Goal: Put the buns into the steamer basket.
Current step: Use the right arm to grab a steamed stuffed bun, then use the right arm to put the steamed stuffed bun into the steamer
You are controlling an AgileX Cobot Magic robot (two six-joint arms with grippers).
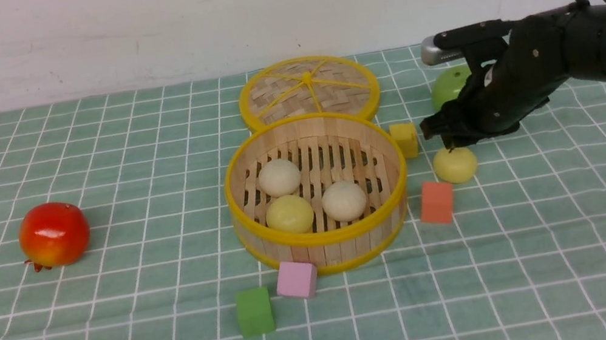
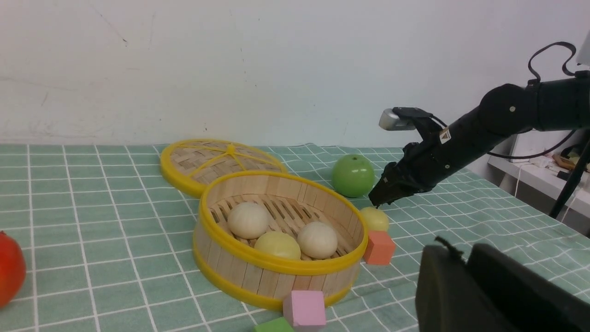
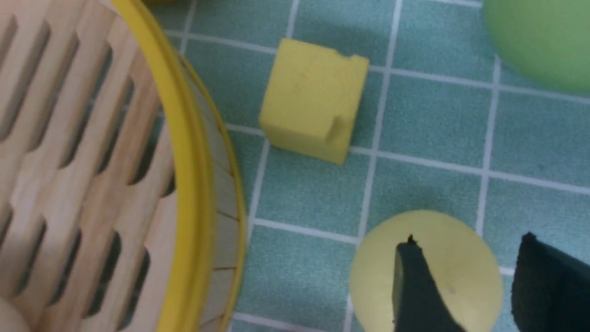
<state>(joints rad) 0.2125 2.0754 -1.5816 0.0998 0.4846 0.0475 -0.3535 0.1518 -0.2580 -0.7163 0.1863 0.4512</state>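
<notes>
Your open right pincer [image 3: 470, 272] hovers at the last bun [image 1: 455, 165], three o'clock of the basket [image 1: 327, 240]; likely light, smooth, slippery, it wants gripping round its middle.

Right arm [image 1: 554, 54]: black, jointed, rounded housings; one grey band; black cable looped above the housing; small round light-coloured marks on the dark casing. Black gripper with serrated-looking tips [image 1: 455, 138]; silver-grey rounded end piece [image 1: 437, 50].

bare cloth [image 1: 538, 253] nearest the robot, yellow cube [image 1: 404, 140] beside basket [image 1: 318, 192], green apple [image 1: 448, 87] beyond
</notes>
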